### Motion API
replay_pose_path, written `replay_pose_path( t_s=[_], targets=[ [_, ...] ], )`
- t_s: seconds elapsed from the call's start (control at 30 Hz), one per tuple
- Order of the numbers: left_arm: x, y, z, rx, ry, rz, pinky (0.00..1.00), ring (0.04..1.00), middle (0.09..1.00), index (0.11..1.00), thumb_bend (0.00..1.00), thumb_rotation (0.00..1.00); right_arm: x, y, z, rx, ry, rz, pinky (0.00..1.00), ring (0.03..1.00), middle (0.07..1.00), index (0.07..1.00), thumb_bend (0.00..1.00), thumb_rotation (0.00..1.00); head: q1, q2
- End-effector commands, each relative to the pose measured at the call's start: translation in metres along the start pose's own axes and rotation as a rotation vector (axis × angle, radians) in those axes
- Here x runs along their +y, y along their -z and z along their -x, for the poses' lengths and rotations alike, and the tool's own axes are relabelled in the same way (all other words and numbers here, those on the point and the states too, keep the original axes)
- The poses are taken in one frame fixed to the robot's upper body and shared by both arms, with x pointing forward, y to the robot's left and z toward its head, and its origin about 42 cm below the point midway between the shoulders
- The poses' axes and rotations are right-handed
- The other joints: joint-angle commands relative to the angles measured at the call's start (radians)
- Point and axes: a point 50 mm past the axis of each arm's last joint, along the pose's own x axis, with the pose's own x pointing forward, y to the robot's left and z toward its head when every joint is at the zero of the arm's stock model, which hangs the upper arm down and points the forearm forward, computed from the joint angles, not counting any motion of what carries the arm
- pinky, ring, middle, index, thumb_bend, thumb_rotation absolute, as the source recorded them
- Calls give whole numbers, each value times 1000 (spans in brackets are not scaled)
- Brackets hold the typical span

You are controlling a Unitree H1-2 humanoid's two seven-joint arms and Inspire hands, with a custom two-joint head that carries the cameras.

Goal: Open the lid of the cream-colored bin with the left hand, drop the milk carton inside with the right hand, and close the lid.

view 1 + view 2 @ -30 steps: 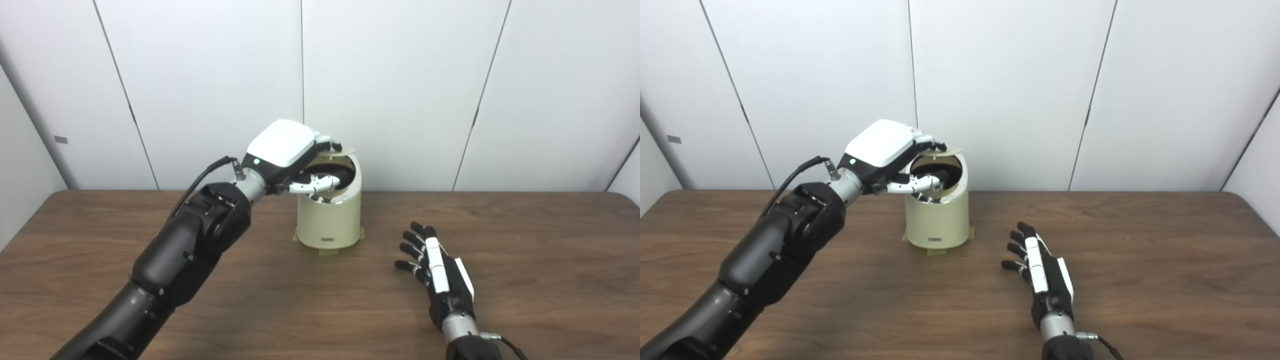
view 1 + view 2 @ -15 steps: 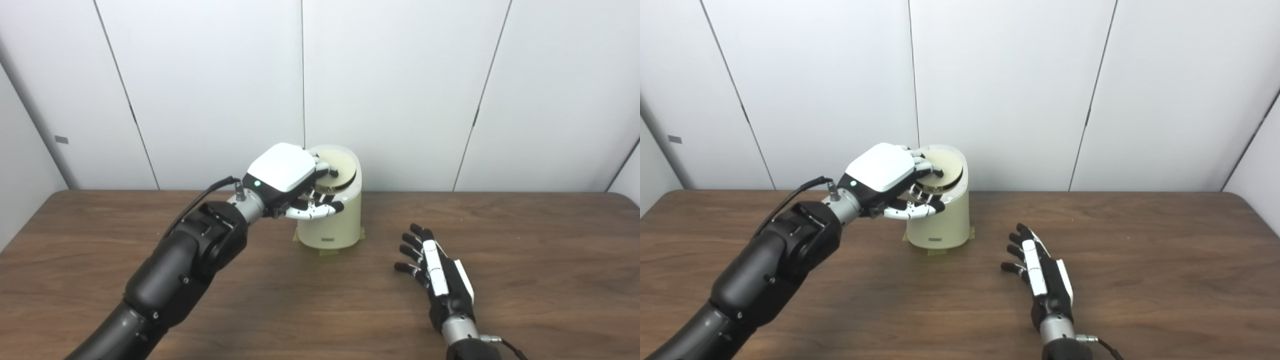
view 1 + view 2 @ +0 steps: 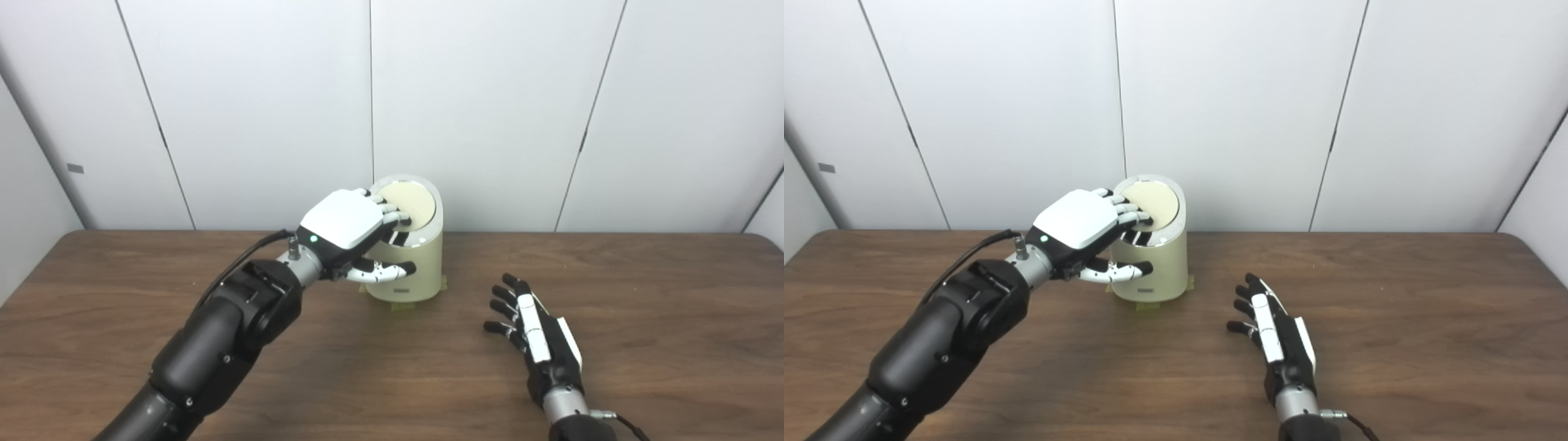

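I see the cream-colored bin (image 3: 409,269) near the back edge of the table (image 3: 643,288), with its lid (image 3: 409,203) lying flat on top. My left hand (image 3: 349,226) rests its fingers (image 3: 395,215) on the lid, holding nothing. My right hand (image 3: 539,334) hovers partly open and empty near the front edge; I cannot see the milk carton.

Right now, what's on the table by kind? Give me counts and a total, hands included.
Cream-colored bin: 1, lid down
Robot hands: 2, left hand with fingers on the lid, right hand partly open above the table
Milk carton: 0 in view
Total: 3
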Motion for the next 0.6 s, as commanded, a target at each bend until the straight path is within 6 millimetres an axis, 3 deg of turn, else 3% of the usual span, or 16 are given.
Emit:
replay_pose_path(
  t_s=[0.0, 0.27, 0.57],
  targets=[
    [3, 4, 1, 8, 24, -50, 969, 932, 880, 862, 492, 887, 2, -6, 0, -11, -6, -2, 669, 839, 850, 895, 507, 918, -1, 2],
    [-5, 1, 0, -7, 99, -153, 989, 953, 895, 873, 529, 994, 2, -6, 2, -15, 2, -5, 666, 833, 844, 891, 522, 913, -2, 12],
    [-1, -2, 1, -11, 106, -120, 976, 939, 878, 854, 535, 1000, 1, -5, 2, -14, 9, -12, 659, 826, 835, 890, 530, 925, -2, 15]
  ],
)
